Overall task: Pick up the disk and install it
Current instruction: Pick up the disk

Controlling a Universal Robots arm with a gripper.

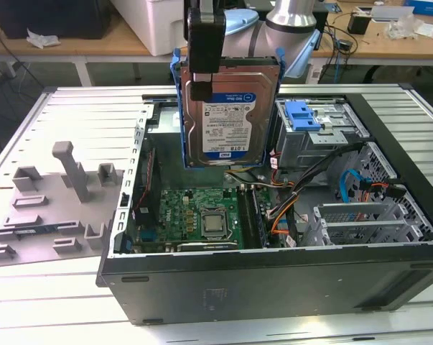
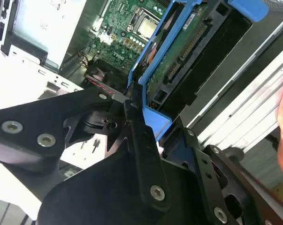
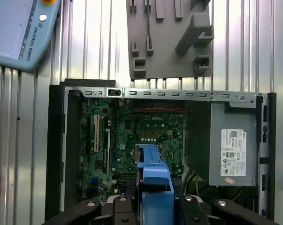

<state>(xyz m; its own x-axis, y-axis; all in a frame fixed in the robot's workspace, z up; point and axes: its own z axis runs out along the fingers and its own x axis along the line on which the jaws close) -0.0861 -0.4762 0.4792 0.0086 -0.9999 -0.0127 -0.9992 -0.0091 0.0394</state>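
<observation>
Exterior view first: where is the disk (image 1: 227,118)? asks the one.

Off the desk (image 1: 51,309) and in the air, answers the other. It hangs at about twelve o'clock in that view, above the open computer case (image 1: 273,284). Its label faces the camera and the blue carrier frames its edges.

And the pincer (image 1: 200,85)?

Closed on the disk's upper edge. In the second wrist view a black finger (image 2: 139,140) presses against the carrier's blue rim, and the disk's green circuit side shows beyond it.

Which way does the disk lie from the grip?

Straight down, at six o'clock from the pincer. Its long axis stands vertical, so it hangs like a card held by one end. The motherboard (image 1: 202,212) lies beneath it on the case floor. The drive cage with the small blue bracket (image 1: 302,115) sits near the disk, at about three o'clock from it. Whether the two touch cannot be told.

How far along does the work look?

The pick-up looks done and the seating not yet, since nothing in the case holds the disk. The grey fixture plate (image 1: 58,194) lies well apart, at nine o'clock.
</observation>
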